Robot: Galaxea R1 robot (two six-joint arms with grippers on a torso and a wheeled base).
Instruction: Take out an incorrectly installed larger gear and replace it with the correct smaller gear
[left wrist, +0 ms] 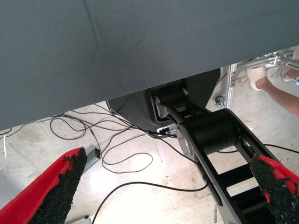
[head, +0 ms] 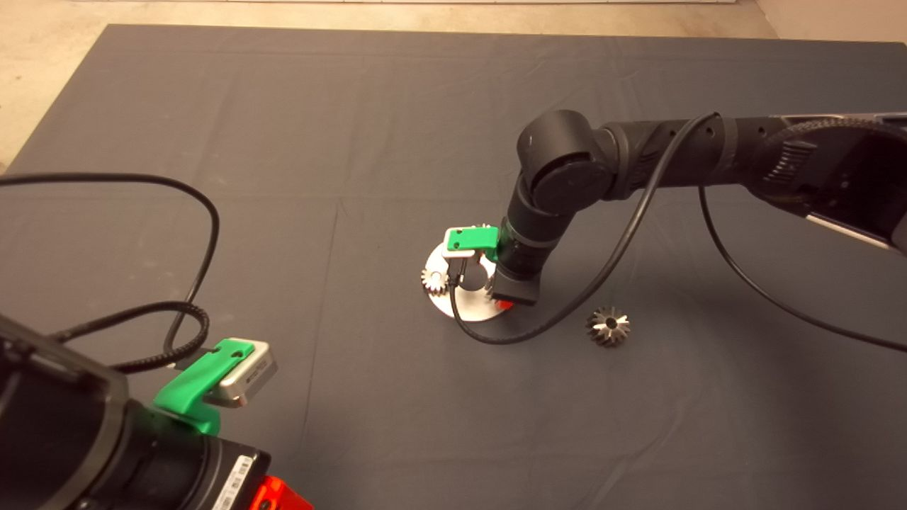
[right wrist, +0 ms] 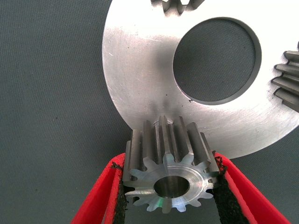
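The smaller gear, silvery with fine teeth and a centre hole, sits between the two red fingers of my right gripper, which is shut on it. It is held at the rim of the round silver plate; whether it touches the plate I cannot tell. In the head view the right gripper hangs over the plate, hiding the held gear. The larger gear, dark with flaring teeth, lies on the mat to the plate's right. My left gripper waits open at the lower left.
A small gear stands on the plate's left edge, and parts of two gears show at the plate's rim. The plate has a large centre hole. A black cable loops between plate and larger gear. A person's leg shows beyond the mat.
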